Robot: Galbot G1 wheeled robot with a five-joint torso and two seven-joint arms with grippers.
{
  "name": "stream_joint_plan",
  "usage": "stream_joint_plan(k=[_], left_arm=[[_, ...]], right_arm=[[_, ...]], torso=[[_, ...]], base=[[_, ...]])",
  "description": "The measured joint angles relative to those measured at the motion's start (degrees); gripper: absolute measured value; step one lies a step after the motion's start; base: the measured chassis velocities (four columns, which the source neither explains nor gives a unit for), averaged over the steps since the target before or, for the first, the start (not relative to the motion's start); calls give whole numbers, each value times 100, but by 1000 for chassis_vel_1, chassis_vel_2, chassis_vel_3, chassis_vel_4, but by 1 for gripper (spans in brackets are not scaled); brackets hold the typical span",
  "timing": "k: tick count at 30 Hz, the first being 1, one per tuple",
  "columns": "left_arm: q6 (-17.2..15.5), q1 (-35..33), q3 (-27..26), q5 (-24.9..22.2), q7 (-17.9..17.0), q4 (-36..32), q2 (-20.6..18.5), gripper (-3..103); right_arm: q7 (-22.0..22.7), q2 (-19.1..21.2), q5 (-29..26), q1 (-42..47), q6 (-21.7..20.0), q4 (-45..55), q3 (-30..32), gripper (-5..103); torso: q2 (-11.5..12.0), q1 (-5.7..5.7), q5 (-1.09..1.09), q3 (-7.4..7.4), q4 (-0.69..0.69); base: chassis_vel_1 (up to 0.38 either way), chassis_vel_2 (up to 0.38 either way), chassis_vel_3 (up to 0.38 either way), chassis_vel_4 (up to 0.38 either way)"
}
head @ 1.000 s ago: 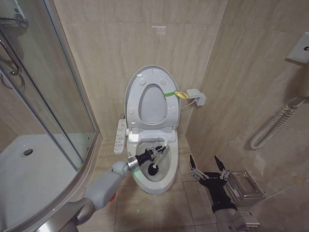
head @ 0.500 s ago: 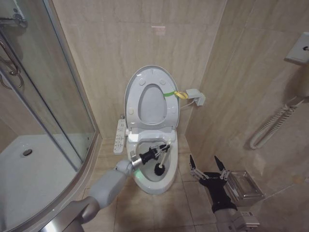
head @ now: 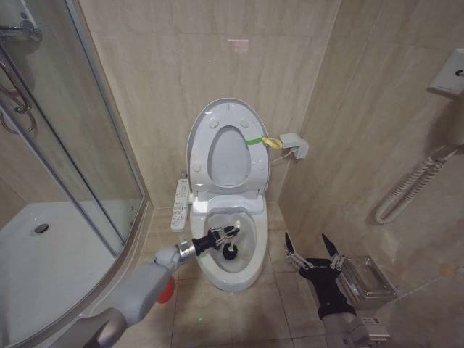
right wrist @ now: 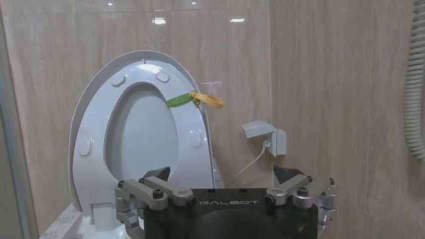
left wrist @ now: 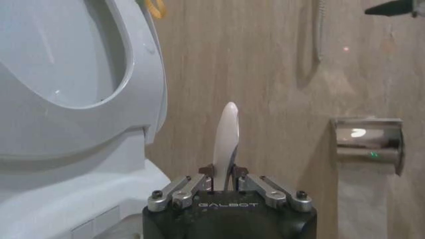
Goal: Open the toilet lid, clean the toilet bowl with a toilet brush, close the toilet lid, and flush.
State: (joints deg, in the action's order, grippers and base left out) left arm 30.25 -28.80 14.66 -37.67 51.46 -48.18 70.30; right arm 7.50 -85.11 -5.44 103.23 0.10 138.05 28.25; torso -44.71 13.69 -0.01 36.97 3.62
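Left gripper [head: 223, 235] clenched on the toilet brush [head: 229, 249] inside the toilet bowl [head: 250, 267]; right gripper [head: 312, 249] released

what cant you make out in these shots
- Head view: whether the brush head touches the bowl surface; too small to tell.
- Left wrist view: brush head, hidden below the left gripper.
- Right wrist view: bowl, blocked by the right gripper.

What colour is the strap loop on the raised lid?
Green with a yellow end, on the strap at the lid's edge; the right wrist view shows it best.
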Motion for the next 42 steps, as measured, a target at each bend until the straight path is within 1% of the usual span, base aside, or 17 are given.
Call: stream_joint_plan(k=[4,7,9,11,14,21,23,34,42], left_arm=[[-44,-158,-106,124,32,-137,-230,17],[-55,-215,-177,151,18,-130,-296,17],[-54,-222,-255,164,-32,-29,-311,17],[-49,-216,-293,172,-56,43,-307,17],[-37,-188,-341,163,-124,148,-274,17],[-8,-151,-335,116,-199,142,-182,17],[-10,-25,-229,-49,-255,3,-83,17],[-50,126,-40,-131,-269,-278,79,17],[-56,224,47,-166,-265,-291,207,17]], right_arm=[[0,0,0,0,0,0,0,100],[0,0,0,0,0,0,0,100],[0,0,0,0,0,0,0,100],[1,0,0,0,0,0,0,100],[0,0,0,0,0,0,0,100],[0,0,0,0,0,0,0,100],[0,0,0,0,0,0,0,100],[0,0,0,0,0,0,0,100],[0,0,0,0,0,0,0,100]], torso=[[0,0,0,0,-3],[0,0,0,0,-4],[0,0,0,0,-1],[0,0,0,0,-2],[0,0,0,0,-2],[0,0,1,0,-2],[0,0,1,1,-1],[0,0,2,1,-1],[0,0,2,0,-1]], base=[[0,0,0,0],[0,0,0,0],[0,0,0,0],[0,0,0,0],[0,0,0,0],[0,0,0,0],[0,0,0,0],[0,0,0,0],[0,0,0,0]])
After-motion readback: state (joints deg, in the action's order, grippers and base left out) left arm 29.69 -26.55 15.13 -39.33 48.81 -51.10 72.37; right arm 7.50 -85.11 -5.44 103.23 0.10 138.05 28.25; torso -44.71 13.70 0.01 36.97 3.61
